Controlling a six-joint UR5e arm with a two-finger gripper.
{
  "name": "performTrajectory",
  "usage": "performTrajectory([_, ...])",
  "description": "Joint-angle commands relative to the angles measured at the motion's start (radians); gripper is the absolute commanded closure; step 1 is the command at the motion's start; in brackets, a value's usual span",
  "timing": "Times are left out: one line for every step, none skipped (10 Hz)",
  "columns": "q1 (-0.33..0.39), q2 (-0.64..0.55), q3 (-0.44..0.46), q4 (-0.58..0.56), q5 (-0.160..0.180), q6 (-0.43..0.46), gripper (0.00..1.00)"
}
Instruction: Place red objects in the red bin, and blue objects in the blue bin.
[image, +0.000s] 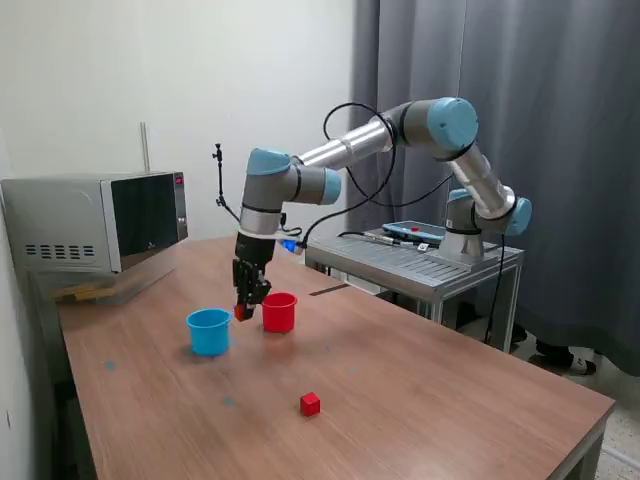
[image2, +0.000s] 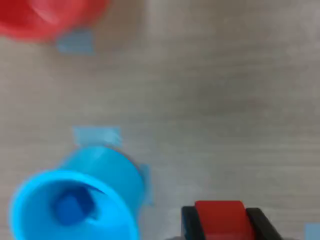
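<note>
Jaws (image: 243, 311) on my arm are clamped on a red cube (image2: 220, 218); in the wrist view I see the two black fingers (image2: 189, 223) pressing against its opposite sides, with no gap between pad and cube. In the exterior view the held cube (image: 241, 312) hangs above the tabletop (image: 420, 380), between the two cups and just beside the red cup (image: 279, 312), which stands on the exterior view's right of the jaws. I cannot tell from either view whether the cube is level with that cup's rim or slightly below it.

The light blue cup (image: 209, 331) stands upright on the exterior view's left of the jaws, near the red cup but not touching it. Through the wrist camera I look into the light blue cup (image2: 75, 200) and see one dark blue cube (image2: 70, 208) lying on its bottom; the picture is too blurred for me to say whether a second one is in there. The red cup (image2: 47, 17) shows only partly at the edge of the wrist view, and I cannot see inside it.

A second red cube (image: 310, 404) sits alone on the tabletop, well apart from both cups. Small blue tape marks (image2: 96, 135) are stuck to the wood beside the cups.
</note>
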Motion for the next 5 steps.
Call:
performTrajectory([-0.002, -0.106, 0.102, 0.029, -0.058, 0.056, 1.00])
performTrajectory([-0.004, -0.140, 0.138, 0.029, -0.063, 0.085, 1.00])
performTrajectory([-0.015, -0.180, 0.198, 0.029, -0.072, 0.116, 1.00])
performTrajectory([-0.021, -0.203, 0.252, 0.029, -0.073, 0.142, 1.00])
performTrajectory([-0.035, -0.227, 0.301, 0.037, -0.078, 0.176, 1.00])
